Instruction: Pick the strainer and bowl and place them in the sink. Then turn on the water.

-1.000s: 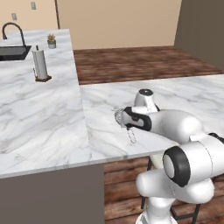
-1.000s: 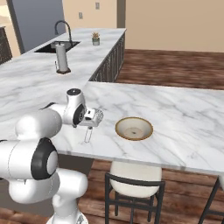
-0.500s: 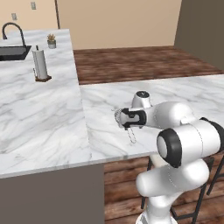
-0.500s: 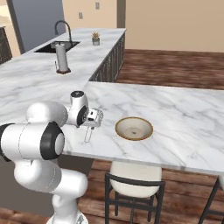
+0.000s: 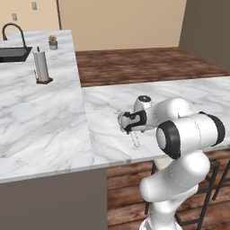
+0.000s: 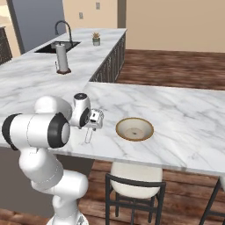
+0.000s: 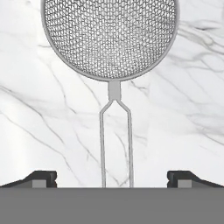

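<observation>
strainer: the strainer (image 7: 110,37) lies on the white marble table (image 5: 45,130), near the front edge, left of the bowl (image 6: 134,128) in the right base view and apart from it.
strainer axis: in the hand view its long axis runs straight up and down; the mesh dome is at the top, the thin wire handle (image 7: 116,140) points down toward the camera and passes midway between the two fingers. In the left base view the handle end (image 5: 134,140) points toward the near table edge.
gripper: the gripper (image 7: 112,178) hangs low over the strainer's handle, fingers (image 7: 41,178) spread wide to either side of the wire, touching nothing and holding nothing.
bowl: upright on the table, pale inside up, just right of the arm's hand in the right base view.
sink: the sink (image 5: 12,53) is far off at the left end of the long table, with the dark faucet (image 5: 13,31) over it; a paper towel roll (image 5: 41,66) and a small potted plant (image 5: 53,42) stand near it.
change: since half a second ago the arm's elbow has swung higher and nearer the cameras; the hand stays over the strainer, and the strainer and bowl have not moved.
</observation>
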### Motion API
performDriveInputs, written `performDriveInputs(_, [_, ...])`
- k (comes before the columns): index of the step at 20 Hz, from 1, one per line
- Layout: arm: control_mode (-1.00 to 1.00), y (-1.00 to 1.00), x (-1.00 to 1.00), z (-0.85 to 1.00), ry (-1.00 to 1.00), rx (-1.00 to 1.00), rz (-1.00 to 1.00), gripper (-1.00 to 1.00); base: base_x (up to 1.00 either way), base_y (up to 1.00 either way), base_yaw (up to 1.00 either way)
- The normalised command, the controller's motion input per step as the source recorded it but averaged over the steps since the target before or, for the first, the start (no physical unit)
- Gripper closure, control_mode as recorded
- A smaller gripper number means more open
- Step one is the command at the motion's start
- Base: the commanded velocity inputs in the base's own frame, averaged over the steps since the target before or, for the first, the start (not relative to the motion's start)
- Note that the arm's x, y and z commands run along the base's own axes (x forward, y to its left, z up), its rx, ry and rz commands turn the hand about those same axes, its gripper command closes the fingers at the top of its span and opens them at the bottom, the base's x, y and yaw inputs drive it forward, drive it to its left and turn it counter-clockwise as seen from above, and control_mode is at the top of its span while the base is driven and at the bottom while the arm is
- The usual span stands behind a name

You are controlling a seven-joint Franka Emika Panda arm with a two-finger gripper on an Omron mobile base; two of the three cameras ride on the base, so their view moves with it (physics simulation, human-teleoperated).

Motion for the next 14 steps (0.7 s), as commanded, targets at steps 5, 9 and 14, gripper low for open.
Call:
performDriveInputs(5, [-1.00,0.00,0.12,-0.22,0.00,0.01,0.00,-1.00,0.00,0.00,0.00])
performDriveInputs(9, [-1.00,0.00,0.13,-0.22,0.00,0.02,0.00,-1.00,0.00,0.00,0.00])
performDriveInputs(14, [-1.00,0.00,0.10,-0.19,0.00,0.02,0.00,-1.00,0.00,0.00,0.00])
